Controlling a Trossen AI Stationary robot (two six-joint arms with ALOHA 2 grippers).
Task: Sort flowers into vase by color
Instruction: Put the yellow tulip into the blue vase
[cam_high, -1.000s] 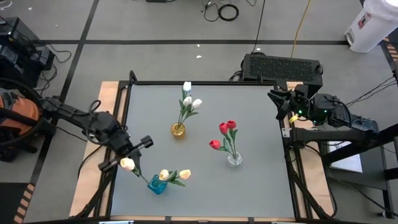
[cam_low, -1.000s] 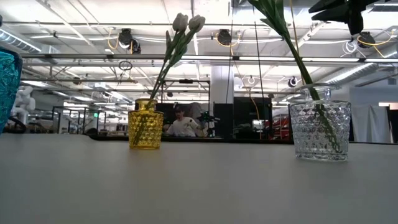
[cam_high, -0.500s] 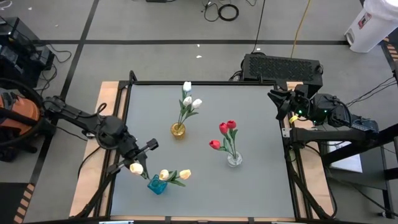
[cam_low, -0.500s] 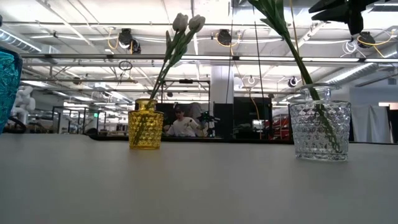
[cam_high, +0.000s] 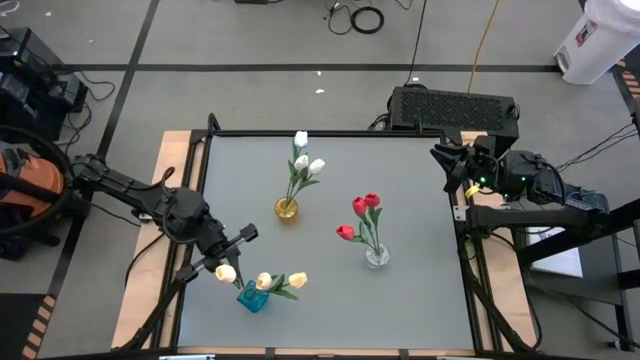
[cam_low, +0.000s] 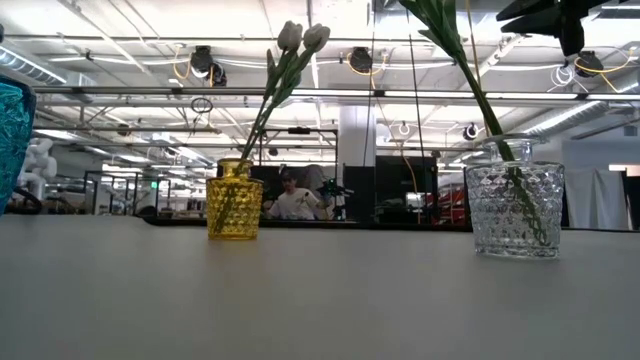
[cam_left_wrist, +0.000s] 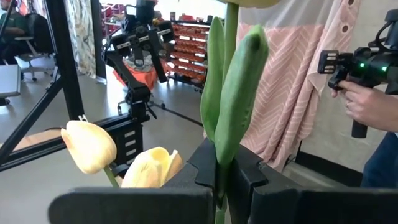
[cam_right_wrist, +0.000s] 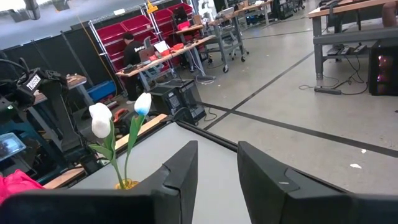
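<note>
My left gripper (cam_high: 228, 252) (cam_left_wrist: 222, 177) is shut on a pale yellow tulip, whose head (cam_high: 226, 272) shows just left of the blue vase (cam_high: 252, 297). That vase holds two yellow tulips (cam_high: 280, 282) (cam_left_wrist: 90, 146) by their stems. The yellow vase (cam_high: 286, 208) (cam_low: 235, 200) holds white tulips (cam_high: 305, 160). The clear vase (cam_high: 376, 256) (cam_low: 515, 195) holds red tulips (cam_high: 362, 212). My right gripper (cam_right_wrist: 214, 171) waits open at the table's right edge (cam_high: 468, 165). My left gripper pinches the tulip's green stem (cam_left_wrist: 220, 186) between its two fingers, just below the long leaves (cam_left_wrist: 236, 93). The fingers lie across the stem. The tulip is lifted clear of the table; its lower stem is hidden by the gripper.
Grey table with a black frame (cam_high: 210, 135). Open tabletop lies between the three vases and along the far edge. A black box (cam_high: 455, 105) sits beyond the far right corner. A person's hand with a device (cam_left_wrist: 364, 93) shows in the room behind.
My left gripper has carried the yellow tulip toward the table's near edge and to the right, closing in on the blue vase. The tulip's head now sits closer to the two yellow tulips in it. It has stayed shut on the stem.
</note>
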